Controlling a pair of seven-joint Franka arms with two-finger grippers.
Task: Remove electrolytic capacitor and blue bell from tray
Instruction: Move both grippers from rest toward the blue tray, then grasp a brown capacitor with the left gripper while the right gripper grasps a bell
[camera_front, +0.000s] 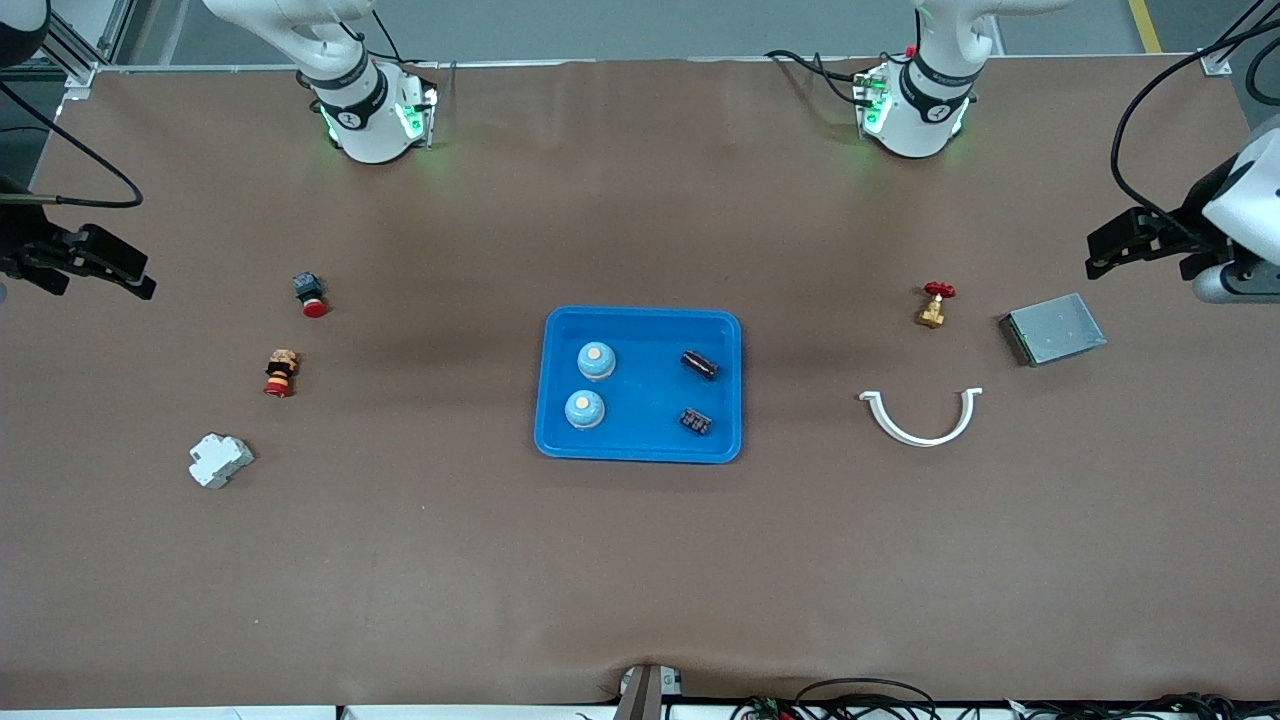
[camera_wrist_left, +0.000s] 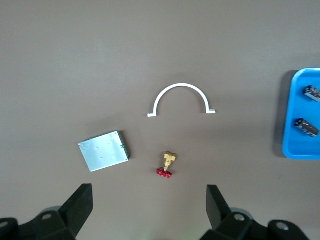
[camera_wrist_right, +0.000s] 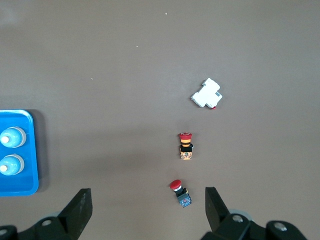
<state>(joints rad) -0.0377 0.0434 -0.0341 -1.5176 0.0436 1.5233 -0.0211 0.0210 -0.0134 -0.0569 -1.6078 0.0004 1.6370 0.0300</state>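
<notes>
Brown tabletop: bells and capacitors in tray, well apart from both wide-open hands.

Lighting evenly and softly from overhead, leaving the brown table free of glare. Casting only a faint dark shadow around the blue tray. Staying sharp in all three views, without visible edge distortion.

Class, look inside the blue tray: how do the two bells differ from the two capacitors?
The bells are light blue, domed and upright; the capacitors are black cylinders lying on their sides. The bells are bulkier. They sit at the right arm's end of the blue tray, the capacitors at the left arm's end. Both pairs lie inside it, untouched.
</notes>
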